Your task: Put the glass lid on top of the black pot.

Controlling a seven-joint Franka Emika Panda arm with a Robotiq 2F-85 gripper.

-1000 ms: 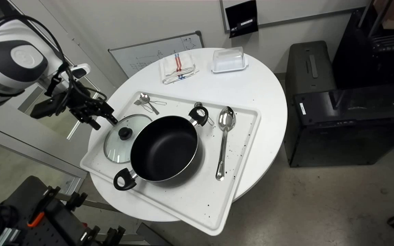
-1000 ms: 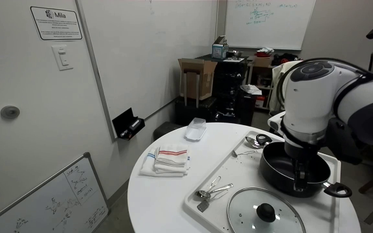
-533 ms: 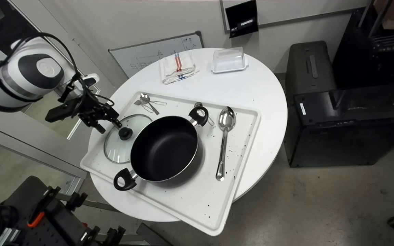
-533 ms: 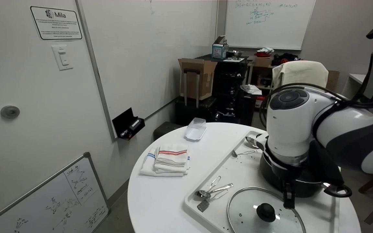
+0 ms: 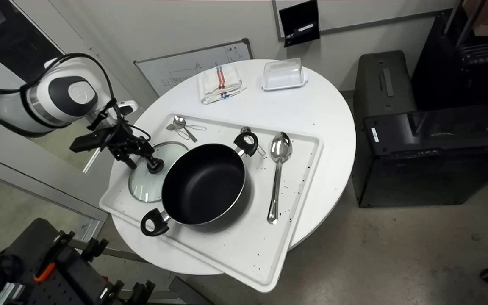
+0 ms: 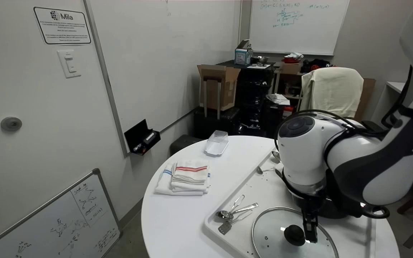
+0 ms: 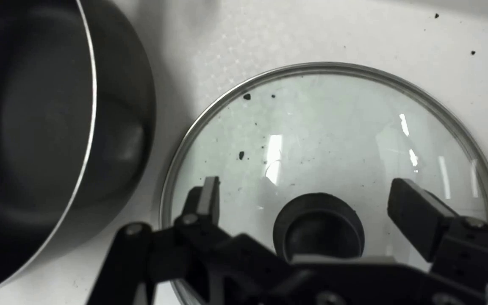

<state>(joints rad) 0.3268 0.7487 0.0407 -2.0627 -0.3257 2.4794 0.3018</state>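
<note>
Legibly, "Mila" sign, "FRANK" arm, hand over lid

On the tray, the pot stands between the lid and a spoon.

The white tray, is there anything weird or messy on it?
Yes. Small dark specks are scattered on the white tray, many near the big spoon. They look like spilled crumbs against the plain white, though I can't tell what they are.
</note>
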